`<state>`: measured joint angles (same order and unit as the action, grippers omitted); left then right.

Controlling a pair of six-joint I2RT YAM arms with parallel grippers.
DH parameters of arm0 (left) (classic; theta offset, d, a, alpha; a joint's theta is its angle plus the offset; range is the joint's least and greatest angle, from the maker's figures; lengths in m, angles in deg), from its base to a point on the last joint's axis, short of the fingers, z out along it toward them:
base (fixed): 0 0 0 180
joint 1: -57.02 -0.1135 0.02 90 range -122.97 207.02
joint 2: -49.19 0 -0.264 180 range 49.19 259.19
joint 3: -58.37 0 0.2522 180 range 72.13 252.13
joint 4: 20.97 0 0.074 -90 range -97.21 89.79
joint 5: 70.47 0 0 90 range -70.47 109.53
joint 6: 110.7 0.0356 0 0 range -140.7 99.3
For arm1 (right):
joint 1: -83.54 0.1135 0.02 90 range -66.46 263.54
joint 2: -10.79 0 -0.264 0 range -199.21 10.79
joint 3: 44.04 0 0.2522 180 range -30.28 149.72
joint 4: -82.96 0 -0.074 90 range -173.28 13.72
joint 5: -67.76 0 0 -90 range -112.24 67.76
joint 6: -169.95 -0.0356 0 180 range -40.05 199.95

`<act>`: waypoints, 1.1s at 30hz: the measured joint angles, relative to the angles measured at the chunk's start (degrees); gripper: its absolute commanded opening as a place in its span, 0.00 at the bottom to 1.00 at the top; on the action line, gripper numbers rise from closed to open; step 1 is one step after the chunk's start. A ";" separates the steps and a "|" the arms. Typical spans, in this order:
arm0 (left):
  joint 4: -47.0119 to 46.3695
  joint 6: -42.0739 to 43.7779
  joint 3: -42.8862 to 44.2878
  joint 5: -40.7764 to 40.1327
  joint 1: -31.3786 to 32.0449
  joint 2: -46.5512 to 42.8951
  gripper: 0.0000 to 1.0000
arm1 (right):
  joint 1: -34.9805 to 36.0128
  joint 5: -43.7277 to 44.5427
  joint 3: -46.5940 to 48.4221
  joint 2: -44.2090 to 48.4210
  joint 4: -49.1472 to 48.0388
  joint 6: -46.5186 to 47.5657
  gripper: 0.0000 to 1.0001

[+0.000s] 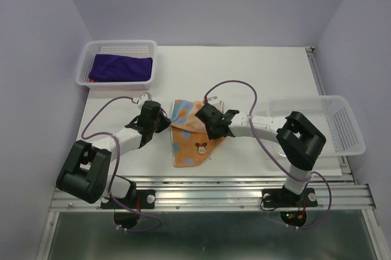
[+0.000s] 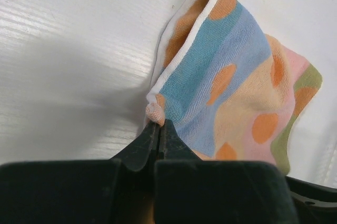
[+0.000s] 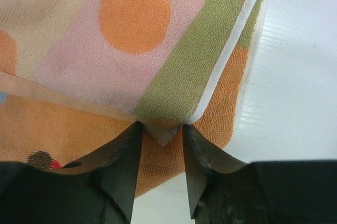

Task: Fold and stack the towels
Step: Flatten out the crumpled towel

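Dotted towel point(image 1: 188, 144): mid-fold. Left gripper point(image 2: 159, 124) clamped on one corner; right gripper point(image 3: 160, 127), jaws apart, another corner between them. Purple towel point(image 1: 120, 68) folded in basket point(image 1: 116, 45), well beyond left gripper; stacking outstanding

Patterned towel point(image 1: 190, 144): orange with blue dots; turned-over face striped blue, peach, pink and green with orange dots, white edging. Plain towel point(image 1: 120, 68): dark purple. Basket point(image 1: 84, 66): white mesh. Tabletop point(image 1: 263, 74): white.
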<state>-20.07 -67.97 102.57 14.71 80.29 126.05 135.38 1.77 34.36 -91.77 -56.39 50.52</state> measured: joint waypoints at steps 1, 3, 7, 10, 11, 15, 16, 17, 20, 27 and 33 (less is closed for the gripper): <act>0.00 0.00 0.00 0.02 0.00 0.00 0.00 | 0.02 0.26 0.09 0.00 -0.02 0.02 0.37; 0.00 0.00 0.00 0.02 0.00 0.00 0.00 | 0.02 0.72 0.15 0.00 -0.13 0.11 0.31; -0.02 0.02 0.00 0.04 0.00 0.00 0.00 | 0.02 1.11 0.15 0.00 -0.17 0.63 0.14; -0.04 0.02 0.00 0.04 0.04 0.00 0.00 | 0.02 1.07 0.15 0.00 -0.48 0.94 0.01; -0.09 0.07 0.00 0.07 0.04 0.00 0.00 | 0.02 1.05 0.15 0.00 -0.57 0.98 0.01; -0.22 0.26 0.00 0.20 0.04 0.00 0.00 | 0.00 0.26 -0.02 0.42 -2.21 1.57 0.01; -0.24 0.28 0.00 0.22 0.02 0.00 0.00 | 0.02 -0.28 -0.50 1.01 -3.41 1.70 0.01; -0.24 0.28 0.00 0.28 0.02 0.00 0.00 | 0.02 -0.79 -1.31 2.08 -4.72 1.84 0.01; -0.44 0.31 0.00 0.55 0.02 0.00 0.00 | 0.00 -1.84 -3.98 5.27 -8.44 2.27 0.01; -1.14 0.28 0.00 1.44 0.02 0.00 0.00 | 0.00 -6.36 -7.82 9.92 -15.89 2.58 0.01; -1.16 0.42 0.00 1.62 0.02 0.00 0.00 | 0.00 -8.59 -11.17 10.25 -19.93 1.53 0.01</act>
<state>-21.23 -67.55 102.57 16.33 80.31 126.05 135.38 -6.82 23.19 -81.52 -76.32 52.05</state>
